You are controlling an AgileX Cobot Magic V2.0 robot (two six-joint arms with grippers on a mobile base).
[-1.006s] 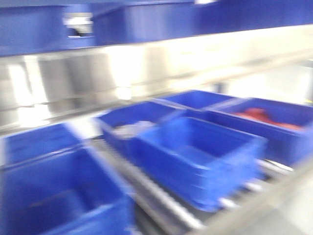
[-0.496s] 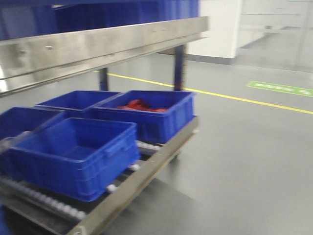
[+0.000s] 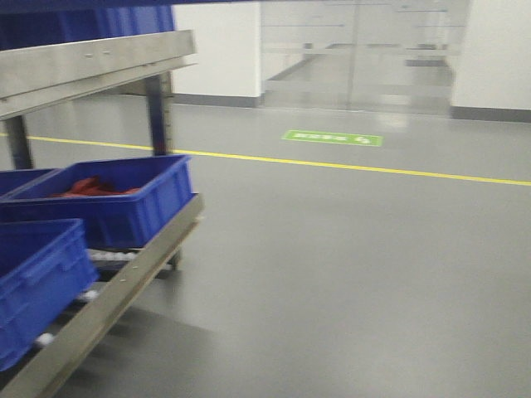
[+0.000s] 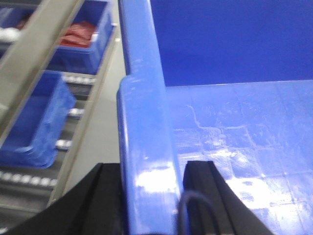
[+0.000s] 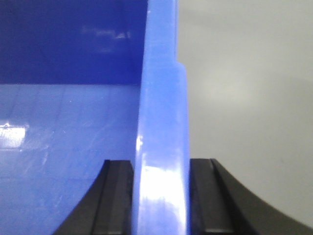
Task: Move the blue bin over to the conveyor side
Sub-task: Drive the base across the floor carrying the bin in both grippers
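The blue bin (image 4: 244, 147) is gripped by both claws, one on each side wall. The left gripper (image 4: 151, 193) is clamped down narrow on the thick rim, with one jaw inside the bin and one outside. Same deal for the right gripper (image 5: 160, 196). Bare grey floor (image 5: 244, 98) is seen past the right wall. A roller rack (image 3: 124, 283) is seen off the left wall, with a crate of red stuff (image 3: 124, 215) parked on it.

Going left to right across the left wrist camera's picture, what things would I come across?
Shelved blue crate → black finger → rim of the blue bin → second black finger → the bin's glossy floor.
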